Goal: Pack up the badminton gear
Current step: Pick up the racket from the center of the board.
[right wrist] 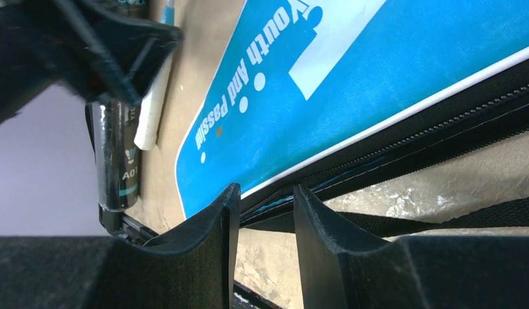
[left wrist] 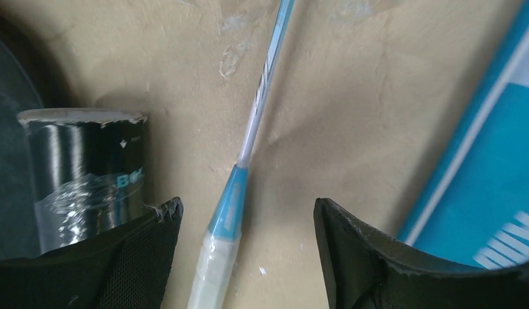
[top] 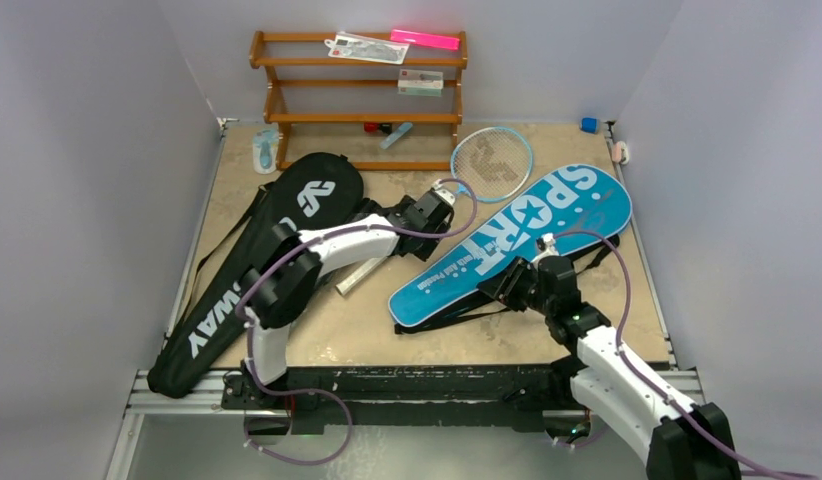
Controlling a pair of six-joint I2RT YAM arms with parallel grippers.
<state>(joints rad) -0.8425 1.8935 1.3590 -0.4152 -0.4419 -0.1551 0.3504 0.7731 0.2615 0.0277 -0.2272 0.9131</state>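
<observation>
Left wrist: racket shaft [left wrist: 259, 96] beside tube [left wrist: 82, 174]

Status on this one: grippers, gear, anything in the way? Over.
Left gripper open, straddling light-blue racket shaft, not gripping. Right gripper at blue cover zipper edge, grip unclear. Black tube close beside left gripper.

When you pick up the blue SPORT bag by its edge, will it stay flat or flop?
Probably flops: the blue SPORT cover looks like thin fabric with loose straps. Likely light too, since it lies flat with no bulge.
</observation>
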